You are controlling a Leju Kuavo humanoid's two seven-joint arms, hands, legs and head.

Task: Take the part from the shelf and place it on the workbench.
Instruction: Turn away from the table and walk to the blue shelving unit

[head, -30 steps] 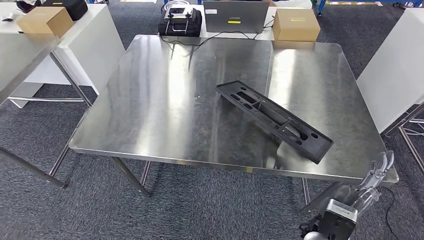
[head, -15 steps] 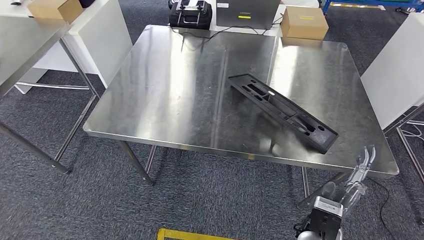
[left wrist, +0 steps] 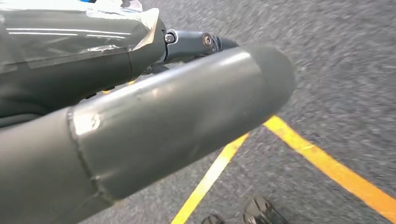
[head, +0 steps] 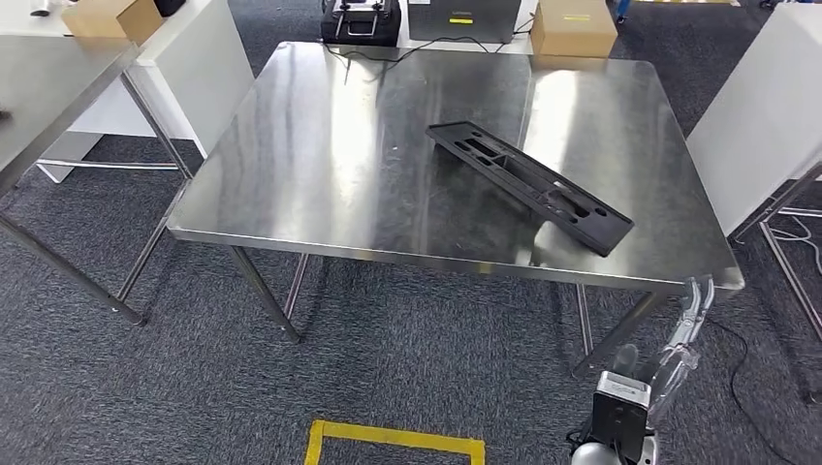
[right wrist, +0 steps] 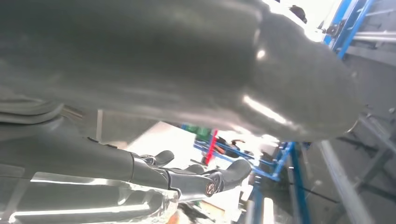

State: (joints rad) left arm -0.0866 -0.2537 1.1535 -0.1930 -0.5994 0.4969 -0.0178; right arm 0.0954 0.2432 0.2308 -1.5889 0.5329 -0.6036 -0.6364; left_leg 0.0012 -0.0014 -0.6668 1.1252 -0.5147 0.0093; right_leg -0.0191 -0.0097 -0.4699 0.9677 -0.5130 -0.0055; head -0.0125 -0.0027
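Steel shone across the top of the desk (head: 320, 145), and on it lay the part (head: 528, 184), a long black moulded tray with recessed slots, flat on the surface and set on a slant toward the desk's right side. One end of it pointed to the middle of the desk, the other stopped near the front right corner without hanging over. Nothing touched it.

The right hand (head: 690, 310) hung below and just in front of that corner, apart from the desk edge and well clear of the part. Its fingers were spread straight and loose and it carried nothing. In its own wrist view the thick grey thumb (right wrist: 187, 60) loomed large with dark fingers (right wrist: 224, 175) stretched out beside it, nothing between them.

The left hand (left wrist: 140, 93) hung over grey carpet crossed by yellow floor tape (left wrist: 327, 163); from the blurred close view I could not tell how its fingers stood.

Beyond the desk's far edge sat a cardboard box (head: 574, 27), a black case (head: 361, 21) and a grey laptop (head: 460, 19).
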